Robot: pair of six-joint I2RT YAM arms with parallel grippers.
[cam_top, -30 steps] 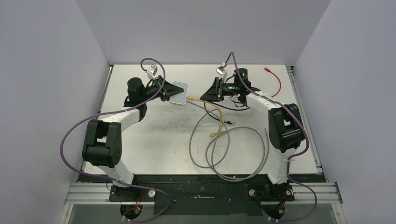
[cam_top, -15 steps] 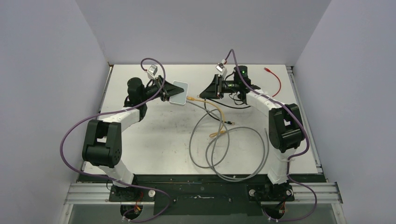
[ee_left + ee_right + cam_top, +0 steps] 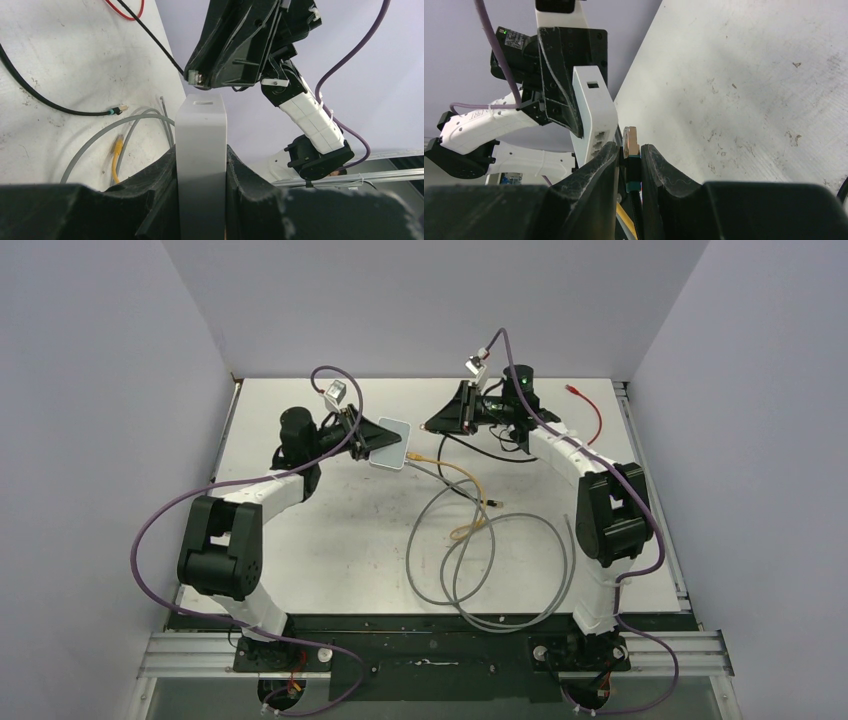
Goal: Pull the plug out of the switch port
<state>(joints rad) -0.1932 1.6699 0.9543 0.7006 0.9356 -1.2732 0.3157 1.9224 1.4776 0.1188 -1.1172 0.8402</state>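
Observation:
My left gripper [image 3: 372, 440] is shut on the switch [image 3: 393, 442], a flat light-grey box held off the table and tilted. In the left wrist view the switch [image 3: 200, 125] stands edge-on between the black fingers [image 3: 155, 185]. My right gripper [image 3: 430, 427] hovers just right of it, shut on the plug [image 3: 630, 140], which has a clear amber tip and a black boot with a teal ring. The plug sits outside the row of sockets [image 3: 599, 140], close beside the switch [image 3: 596, 107] and apart from it. In the left wrist view, the right gripper [image 3: 195, 80] hangs just beyond the switch's far end.
A yellow cable's plug [image 3: 420, 456] and a grey cable [image 3: 480, 570] meet the switch's right edge; the grey one coils over the table's middle. A black cable [image 3: 480, 455] trails from the right gripper. A red cable [image 3: 590, 410] lies far right. Walls close three sides.
The right gripper has risen and shifted toward the back wall. The left one still holds the switch at a tilt. The right one still holds the plug.

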